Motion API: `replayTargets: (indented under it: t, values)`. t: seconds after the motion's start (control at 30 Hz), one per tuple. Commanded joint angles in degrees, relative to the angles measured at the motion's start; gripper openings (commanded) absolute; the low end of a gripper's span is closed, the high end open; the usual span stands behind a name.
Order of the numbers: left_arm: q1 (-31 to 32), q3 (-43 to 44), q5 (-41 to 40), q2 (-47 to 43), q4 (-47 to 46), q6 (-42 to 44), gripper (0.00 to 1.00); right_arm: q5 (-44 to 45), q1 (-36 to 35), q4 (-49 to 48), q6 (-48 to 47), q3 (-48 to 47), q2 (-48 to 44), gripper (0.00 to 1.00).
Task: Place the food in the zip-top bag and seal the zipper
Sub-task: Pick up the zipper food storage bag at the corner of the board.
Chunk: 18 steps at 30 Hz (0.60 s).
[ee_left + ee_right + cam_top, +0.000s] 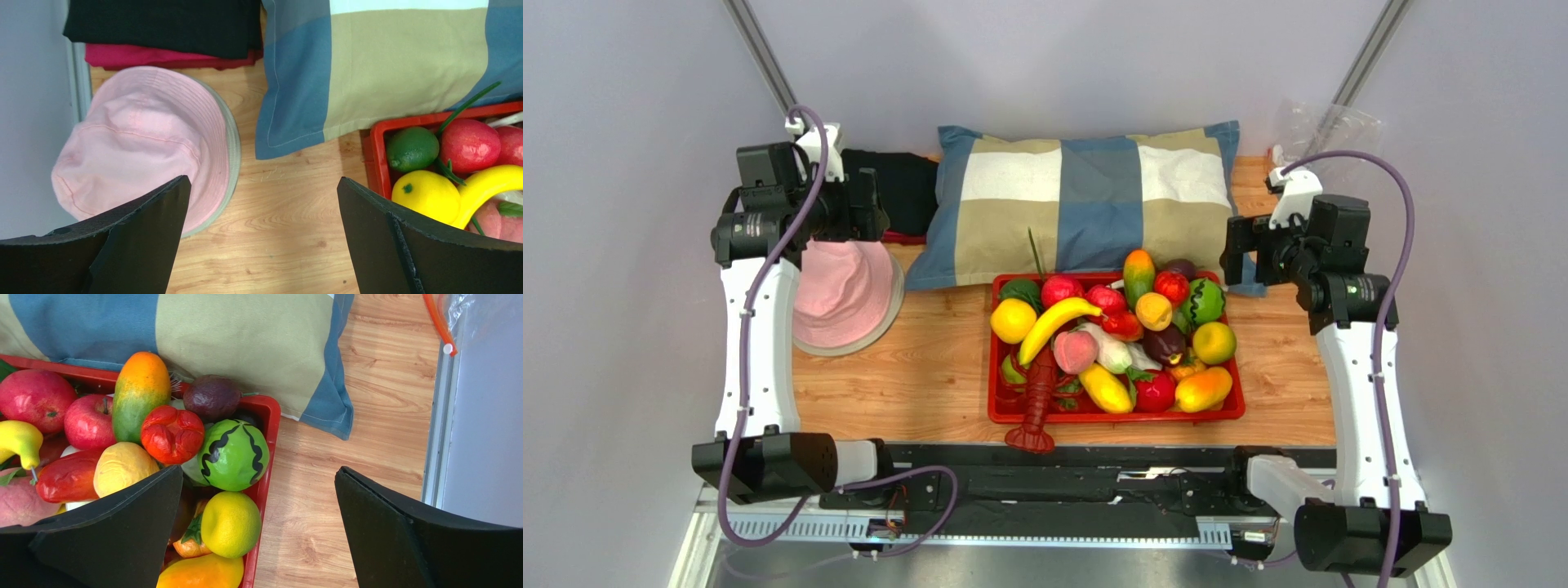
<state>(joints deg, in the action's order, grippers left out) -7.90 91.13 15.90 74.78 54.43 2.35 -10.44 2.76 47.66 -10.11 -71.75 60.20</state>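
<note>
The food is piled in a red tray (1112, 418) at the table's middle: a yellow banana (1057, 321), a pink peach (1075, 352), an orange-green mango (1139, 272) and others. The clear zip-top bag (1326, 125) lies at the back right corner, behind my right arm. Its orange-red zipper (437, 321) shows at the top right of the right wrist view. My left gripper (263, 179) is open and empty above bare wood between the hat and the tray. My right gripper (258, 468) is open and empty above the tray's right edge (270, 416).
A pink hat (844, 300) lies at the left, with folded black and red cloth (166, 24) behind it. A checked pillow (1087, 202) lies behind the tray. A red toy lobster (1038, 404) hangs over the tray's front edge.
</note>
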Motion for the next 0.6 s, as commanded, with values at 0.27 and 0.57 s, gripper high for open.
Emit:
replayTargets:
  t: [0.27, 0.57]
  values:
    - [-0.01, -7.54, -3.78, -9.82, -21.09, -4.64, 0.99, -6.34, 15.41, -12.13, 12.80, -7.53, 14.40, 1.00]
    - [0.08, -8.35, 4.31, -5.28, -27.80, -7.62, 0.99, -8.55, 21.49, -28.99, 13.98, -10.87, 29.08, 1.00]
